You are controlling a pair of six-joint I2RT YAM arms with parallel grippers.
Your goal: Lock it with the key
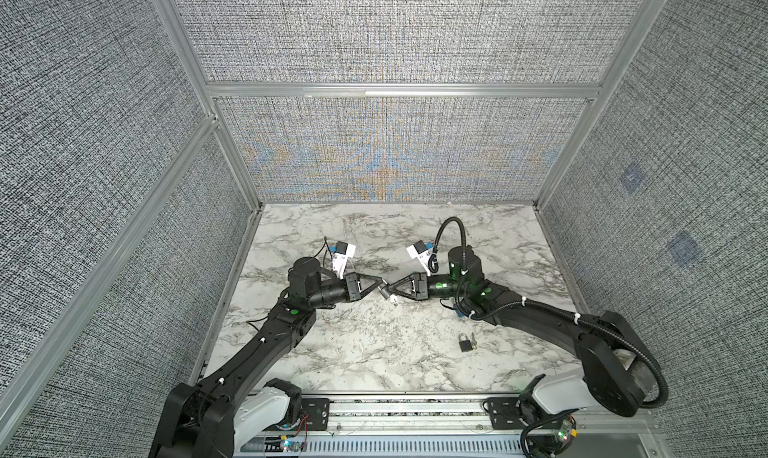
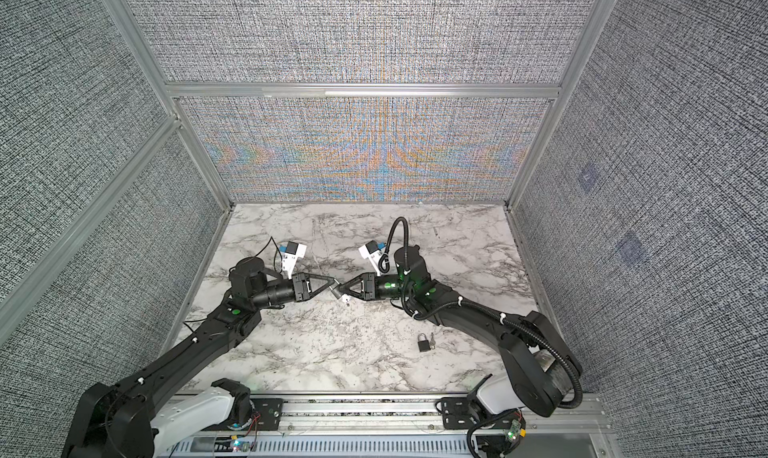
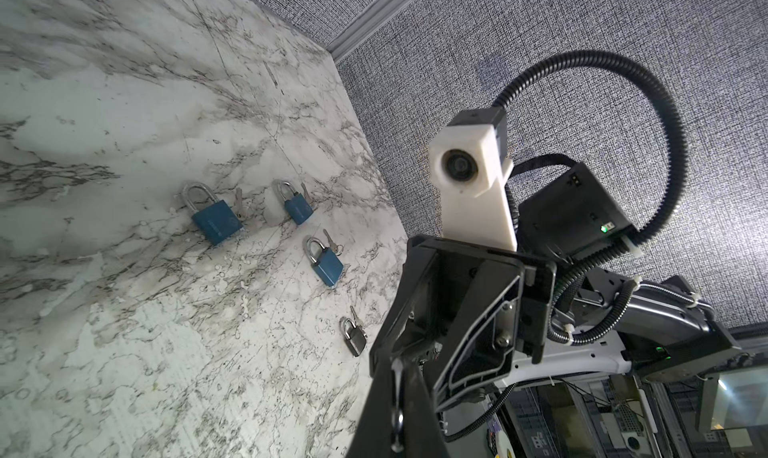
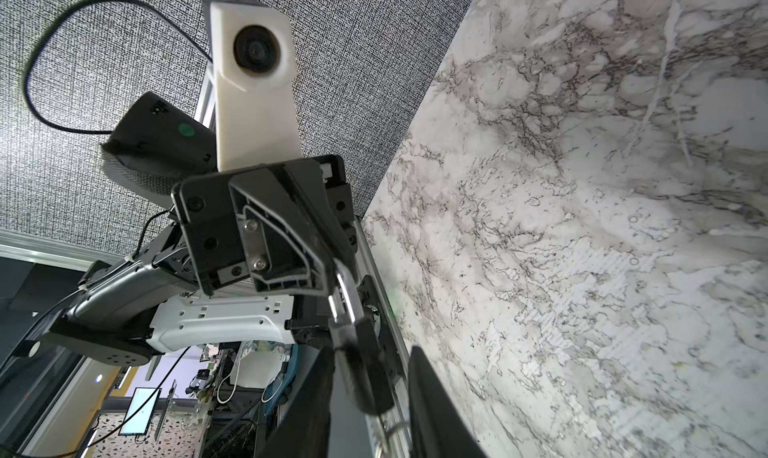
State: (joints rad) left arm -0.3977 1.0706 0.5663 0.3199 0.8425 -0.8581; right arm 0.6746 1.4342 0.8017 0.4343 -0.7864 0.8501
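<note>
Table centre: L gripper (image 1: 383,288), in from 9 o'clock, clamped on padlock (image 4: 361,364) shackle; R gripper (image 1: 393,297), from 3, jaws apart round the body. Key (image 1: 395,303) dangles under; turned? We can't tell. Locking prob not finished.

The tabletop (image 1: 374,352) is smooth marble-look, the walls (image 1: 374,40) rough woven cloth (padlock (image 4: 354,331) shackle shiny metal).
</note>
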